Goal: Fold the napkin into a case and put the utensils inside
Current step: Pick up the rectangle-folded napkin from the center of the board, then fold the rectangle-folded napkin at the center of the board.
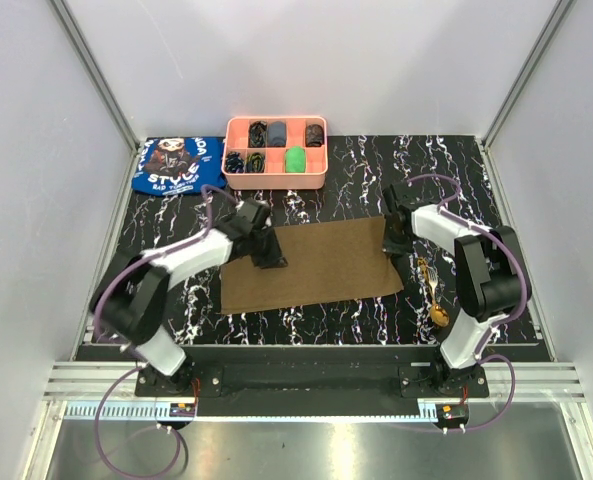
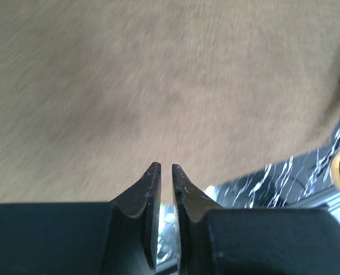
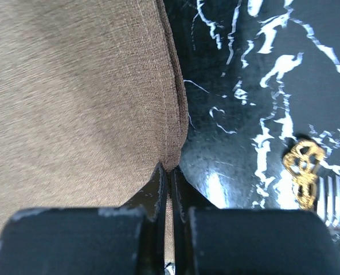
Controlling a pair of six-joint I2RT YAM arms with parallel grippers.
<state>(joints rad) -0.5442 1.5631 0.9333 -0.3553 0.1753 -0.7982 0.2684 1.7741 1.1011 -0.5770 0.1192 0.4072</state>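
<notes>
The right claw [image 3: 170, 169] is pinched shut on the edge of the one olive-brown cloth napkin [image 3: 72, 91]. The left claw [image 2: 162, 167] shows a slim gap over that napkin; whether it grips, I cannot tell. Two small gold utensils, a spoon [image 1: 439, 314] and a fork-like piece [image 1: 425, 268], lie on the black marbled desk [image 3: 244, 86] to the right claw's right.

We find the napkin [image 1: 311, 265] spread in the middle of the table [image 1: 361, 170], the tray [image 1: 276, 182] behind it at the far edge with another cloth [image 1: 176, 165] to the tray's left, and the utensils [image 1: 433, 290] lying on the table just right of the napkin.
</notes>
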